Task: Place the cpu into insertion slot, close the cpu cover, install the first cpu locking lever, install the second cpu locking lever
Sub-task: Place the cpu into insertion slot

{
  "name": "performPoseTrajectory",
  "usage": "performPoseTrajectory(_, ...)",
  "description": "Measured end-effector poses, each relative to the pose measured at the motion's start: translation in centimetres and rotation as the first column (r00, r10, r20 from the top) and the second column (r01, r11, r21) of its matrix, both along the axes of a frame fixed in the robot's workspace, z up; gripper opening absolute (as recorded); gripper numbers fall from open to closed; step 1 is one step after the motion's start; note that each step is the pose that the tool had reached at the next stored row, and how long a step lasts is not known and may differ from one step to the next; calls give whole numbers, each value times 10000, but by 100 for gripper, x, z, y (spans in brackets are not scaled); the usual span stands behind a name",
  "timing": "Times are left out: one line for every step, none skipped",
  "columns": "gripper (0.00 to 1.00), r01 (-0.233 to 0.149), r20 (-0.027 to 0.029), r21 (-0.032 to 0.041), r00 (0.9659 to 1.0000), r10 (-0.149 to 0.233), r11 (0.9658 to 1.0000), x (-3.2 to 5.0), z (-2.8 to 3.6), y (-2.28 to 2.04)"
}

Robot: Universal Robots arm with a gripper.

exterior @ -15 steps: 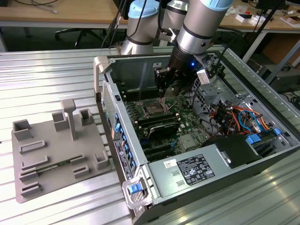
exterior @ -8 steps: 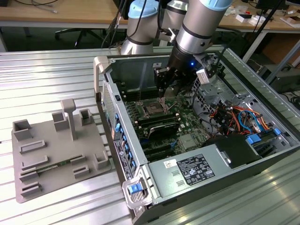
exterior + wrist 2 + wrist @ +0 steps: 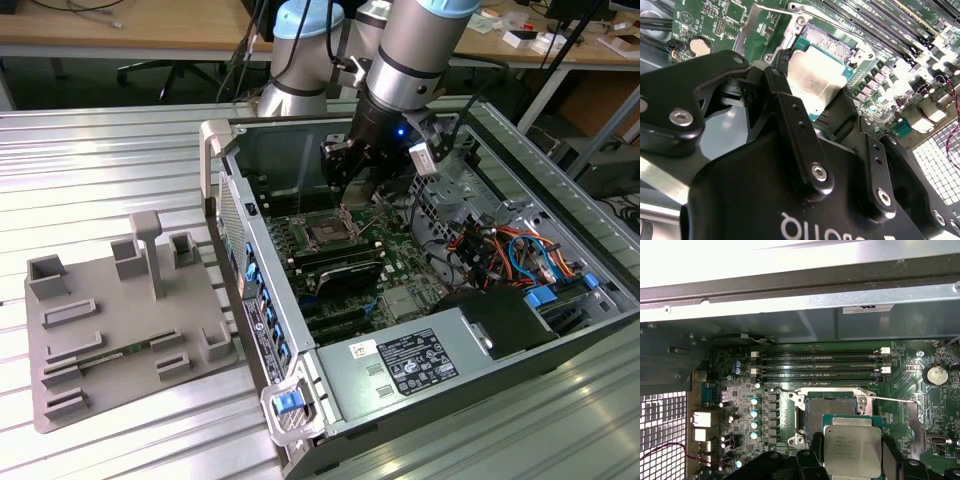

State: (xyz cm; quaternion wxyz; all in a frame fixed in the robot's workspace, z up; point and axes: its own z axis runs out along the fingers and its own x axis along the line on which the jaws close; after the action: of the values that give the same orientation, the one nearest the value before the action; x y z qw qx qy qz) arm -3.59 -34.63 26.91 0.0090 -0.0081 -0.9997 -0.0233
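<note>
The black jaws are closed on two opposite edges of the small, flat, square cpu (image 3: 852,450) with its silver-grey metal top, and they hold it level above the green motherboard (image 3: 905,352). Just beyond it lies the square dark insertion slot (image 3: 830,412) with its silver metal rim. Its pin field is bare and nothing is seated in it. Farther off run the long black memory slots (image 3: 820,365), then the grey metal case wall (image 3: 790,330). The danger, as I judge it, is a skewed descent — a chip off-square to the rim, or slipping in so thin a grip, could drop a corner onto the fine pins and bend them.
</note>
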Motion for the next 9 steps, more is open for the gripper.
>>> performPoseTrajectory(55, 0, -1, 0, 10000, 0, 10000, 0, 0, 0)
performPoseTrajectory(55, 0, 0, 0, 10000, 0, 10000, -1, 0, 0)
performPoseTrajectory(55, 1, 0, 0, 10000, -1, 10000, -1, 0, 0)
performPoseTrajectory(55, 1, 0, 0, 10000, -1, 10000, -1, 0, 0)
performPoseTrajectory(55, 1, 0, 0, 10000, -1, 10000, -2, 0, 0)
performPoseTrajectory(55, 1, -1, 0, 10000, -1, 10000, -2, 0, 0)
performPoseTrajectory(55, 10, 0, 0, 10000, -10, 10000, -2, 0, 0)
performPoseTrajectory(55, 29, -1, 0, 10000, -29, 10000, -2, 0, 0)
performPoseTrajectory(55, 60, -1, 0, 10000, -60, 10000, -2, 0, 0)
